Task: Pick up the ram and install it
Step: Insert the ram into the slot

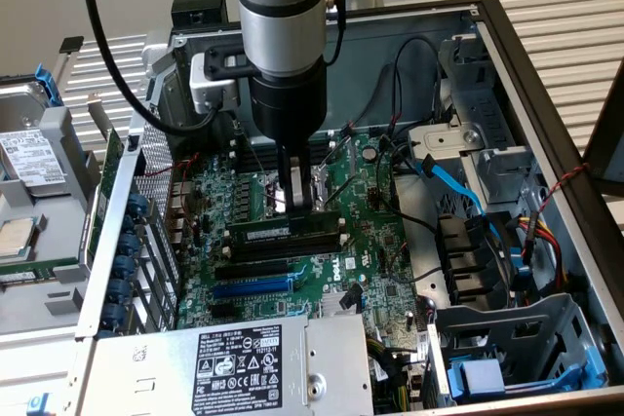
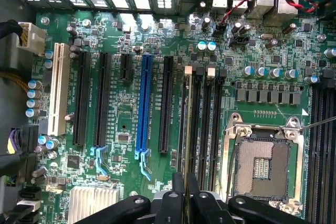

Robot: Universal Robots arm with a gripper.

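Ram (image 1: 285,229): long thin stick, dark face with a pale label strip. It sits at centre frame in the exterior view, lying along the black memory slots (image 1: 278,258). Cannot say whether it is seated in a slot or just above one.

End effector (image 1: 297,197): comes straight down from the arm, fingers closed on the ram's upper edge near mid-length.

Computer case (image 1: 531,114): open. Contents:
- green circuit board (image 1: 375,241) in the middle
- grey power supply (image 1: 244,367) with a label, lower centre
- blue cable (image 1: 453,182) toward the exterior view's right
- blue slot (image 1: 252,288) just below the memory slots

Wrist view: the ram (image 2: 187,145) shows edge-on as a thin pale line. It runs out from between the end effector (image 2: 185,190) fingers, in line with the memory slots (image 2: 210,124). This view also gives the square metal processor socket (image 2: 261,167) beside those slots, and the blue slot (image 2: 143,108) among longer black ones on the board (image 2: 123,124).
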